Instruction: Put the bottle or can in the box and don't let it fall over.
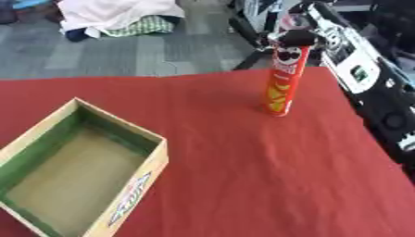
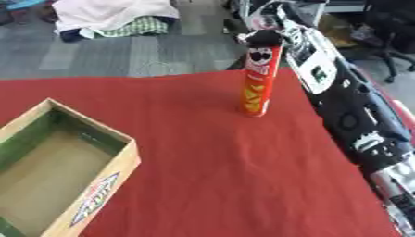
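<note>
At about eight o'clock I see the open cardboard box [image 1: 77, 171] sitting empty on the red tabletop [image 1: 243, 176]. Toward one o'clock the tall orange-red can [image 1: 283, 81] stands upright on the cloth, well apart from the box. My right hand [image 1: 298, 37] reaches in from the upper right, its dark fingers spread open at the can's top.

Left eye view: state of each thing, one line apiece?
Tall red can: upright on the red tablecloth, outside the box.
Cardboard box: open top, empty, at the table's left.
Right hand: at the can's top, fingers spread open.
Left hand: not in view.
</note>
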{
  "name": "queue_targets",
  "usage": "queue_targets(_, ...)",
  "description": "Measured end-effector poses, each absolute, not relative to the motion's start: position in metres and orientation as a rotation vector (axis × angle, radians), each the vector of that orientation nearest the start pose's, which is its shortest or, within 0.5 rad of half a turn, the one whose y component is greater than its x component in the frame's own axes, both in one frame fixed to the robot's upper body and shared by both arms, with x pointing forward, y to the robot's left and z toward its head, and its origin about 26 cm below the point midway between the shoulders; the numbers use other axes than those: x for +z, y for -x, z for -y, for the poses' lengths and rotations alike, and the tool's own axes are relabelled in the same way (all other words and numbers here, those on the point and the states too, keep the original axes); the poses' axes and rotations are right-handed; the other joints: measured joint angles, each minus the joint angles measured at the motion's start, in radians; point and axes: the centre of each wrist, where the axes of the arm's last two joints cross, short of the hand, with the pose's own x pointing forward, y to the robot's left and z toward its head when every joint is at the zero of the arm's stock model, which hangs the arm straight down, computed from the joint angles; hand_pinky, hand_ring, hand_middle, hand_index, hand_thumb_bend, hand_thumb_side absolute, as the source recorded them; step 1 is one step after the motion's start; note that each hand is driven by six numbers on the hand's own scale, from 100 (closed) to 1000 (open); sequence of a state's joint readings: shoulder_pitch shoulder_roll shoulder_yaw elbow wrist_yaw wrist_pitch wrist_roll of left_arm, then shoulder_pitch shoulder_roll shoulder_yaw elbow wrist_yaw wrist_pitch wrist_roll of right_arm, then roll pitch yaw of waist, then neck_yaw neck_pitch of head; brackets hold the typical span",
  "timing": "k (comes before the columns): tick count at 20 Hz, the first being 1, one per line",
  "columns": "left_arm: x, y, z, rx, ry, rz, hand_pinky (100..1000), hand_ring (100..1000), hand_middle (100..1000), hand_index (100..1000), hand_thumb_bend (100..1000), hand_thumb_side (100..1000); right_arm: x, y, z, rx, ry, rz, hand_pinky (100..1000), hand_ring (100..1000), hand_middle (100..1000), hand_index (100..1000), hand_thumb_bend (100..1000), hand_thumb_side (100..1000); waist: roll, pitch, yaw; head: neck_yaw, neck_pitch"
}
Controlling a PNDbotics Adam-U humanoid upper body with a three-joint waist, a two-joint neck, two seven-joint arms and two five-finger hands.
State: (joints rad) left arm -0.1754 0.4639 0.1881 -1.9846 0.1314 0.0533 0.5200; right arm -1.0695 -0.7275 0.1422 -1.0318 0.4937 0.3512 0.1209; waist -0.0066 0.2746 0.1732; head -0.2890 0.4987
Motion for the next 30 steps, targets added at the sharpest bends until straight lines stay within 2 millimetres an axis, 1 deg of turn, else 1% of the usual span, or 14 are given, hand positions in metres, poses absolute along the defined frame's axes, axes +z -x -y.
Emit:
queue_targets(5,0.1974,-0.2816,-0.3377,0.299,-0.626,2.168,834,841,829,687,581,432,0.3321,-0.4515,0.3492,0.668,1.136,1.485,694,844,853,834,527,411,-0.002,0.000,-0.001,0.001,0.001)
queue_targets(10,0.1974,-0.2816,-0.3377,0.299,-0.626,2.169,834,842,829,687,581,432,0.3325,-0.4514,0.3491,0.676,1.140,1.472,554,776,812,811,467,371,-0.002,0.000,-0.002,0.001,0.001)
queue_targets(12,0.1974,-0.2816,-0.3377,0.299,-0.626,2.169,834,842,829,687,581,432,0.3326,-0.4514,0.3491,0.676,1.140,1.471,546,774,811,811,465,368,-0.002,0.000,-0.002,0.001,0.001)
queue_targets(13,0.1974,-0.2816,-0.3377,0.299,-0.626,2.169,835,843,830,686,582,432,0.3326,-0.4514,0.3491,0.676,1.140,1.470,452,736,799,800,411,309,-0.002,0.000,-0.003,0.001,0.002)
queue_targets(14,0.1974,-0.2816,-0.3377,0.299,-0.626,2.169,835,843,830,686,582,432,0.3328,-0.4513,0.3490,0.676,1.139,1.471,452,736,799,800,411,309,-0.002,0.000,-0.004,0.001,0.003)
queue_targets(15,0.1974,-0.2816,-0.3377,0.299,-0.626,2.169,836,844,830,686,581,432,0.3328,-0.4513,0.3490,0.676,1.139,1.471,416,722,795,794,366,243,-0.002,0.000,-0.005,0.001,0.005)
queue_targets(16,0.1974,-0.2816,-0.3377,0.299,-0.626,2.169,836,844,830,686,581,432,0.3330,-0.4512,0.3490,0.677,1.137,1.471,416,722,795,794,366,243,-0.002,0.000,-0.006,0.002,0.006)
queue_targets(17,0.1974,-0.2816,-0.3377,0.299,-0.626,2.169,836,844,830,686,582,431,0.3331,-0.4512,0.3490,0.678,1.135,1.470,387,716,794,791,320,162,-0.002,0.000,-0.006,0.002,0.008)
queue_targets(18,0.1974,-0.2816,-0.3377,0.299,-0.626,2.169,836,844,830,686,582,431,0.3332,-0.4511,0.3492,0.678,1.132,1.468,387,716,794,791,320,162,-0.002,0.000,-0.006,0.002,0.008)
queue_targets(19,0.1974,-0.2816,-0.3377,0.299,-0.626,2.169,837,845,830,685,582,431,0.3335,-0.4510,0.3495,0.679,1.131,1.467,368,706,787,783,258,100,-0.002,0.000,-0.006,0.002,0.008)
queue_targets(21,0.1974,-0.2816,-0.3378,0.300,-0.626,2.169,838,846,831,685,582,432,0.3340,-0.4506,0.3504,0.685,1.126,1.464,336,690,772,771,203,100,-0.002,0.000,-0.006,0.002,0.009)
queue_targets(22,0.1974,-0.2816,-0.3378,0.300,-0.627,2.169,838,846,831,685,582,432,0.3343,-0.4504,0.3509,0.689,1.124,1.463,336,690,772,771,203,100,-0.002,0.000,-0.006,0.001,0.009)
queue_targets(24,0.1974,-0.2815,-0.3379,0.300,-0.627,2.169,839,847,831,685,580,432,0.3345,-0.4503,0.3512,0.697,1.119,1.461,298,661,729,748,106,100,-0.002,0.000,-0.006,0.001,0.009)
queue_targets(30,0.1979,-0.2812,-0.3391,0.305,-0.632,2.170,840,848,831,684,579,433,0.3348,-0.4500,0.3521,0.708,1.107,1.467,231,586,617,686,100,100,-0.002,0.000,-0.007,0.001,0.010)
